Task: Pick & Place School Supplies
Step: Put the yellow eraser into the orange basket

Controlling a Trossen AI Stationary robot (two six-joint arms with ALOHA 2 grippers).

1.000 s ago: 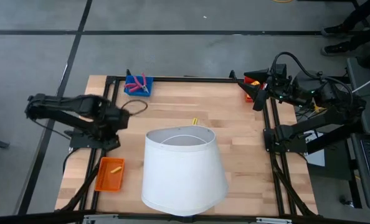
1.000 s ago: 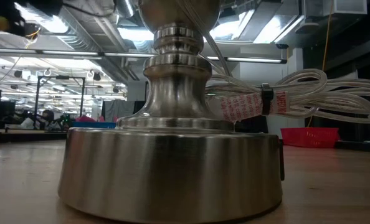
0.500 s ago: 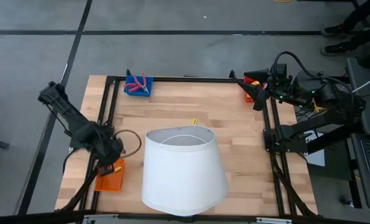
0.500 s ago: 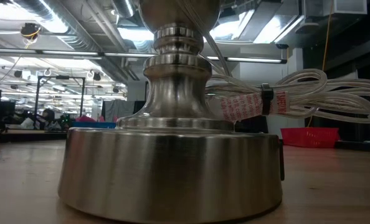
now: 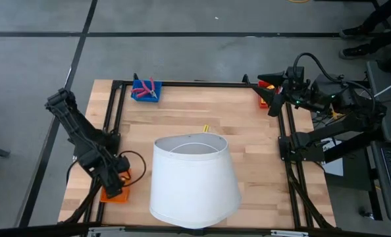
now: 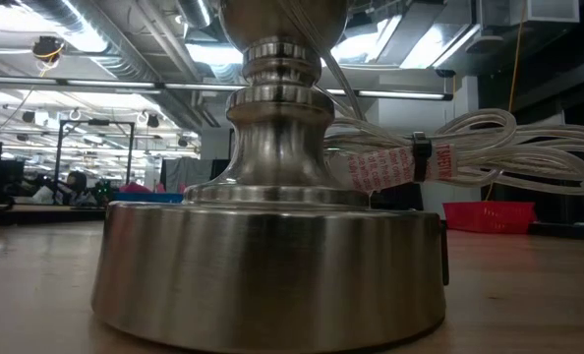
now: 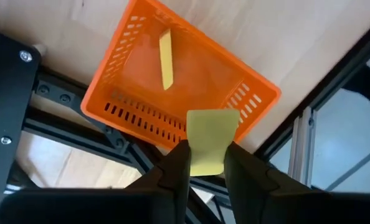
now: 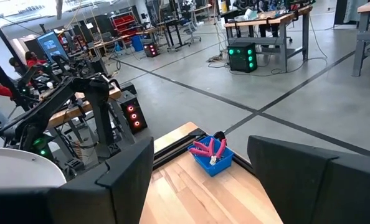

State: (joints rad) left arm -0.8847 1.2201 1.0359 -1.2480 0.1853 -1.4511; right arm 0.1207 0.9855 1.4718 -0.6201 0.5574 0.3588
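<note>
While the left gripper (image 7: 205, 163) pinches a pale yellow block (image 7: 208, 140) between its fingers, orange tray (image 7: 135, 112) just beyond them, yellow stick (image 7: 166, 60) inside, right gripper (image 8: 200, 171) spread wide, empty.

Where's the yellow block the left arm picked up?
Yellow block is pinched in the left gripper, hanging over the orange tray at the table's front-left corner.

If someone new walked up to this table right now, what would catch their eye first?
Probably the big white lampshade at the table's near middle, whose metal lamp base fills the low view. Next, the left gripper above the orange tray at the near left corner, pinching a pale yellow block, with a yellow stick lying inside the tray.
</note>
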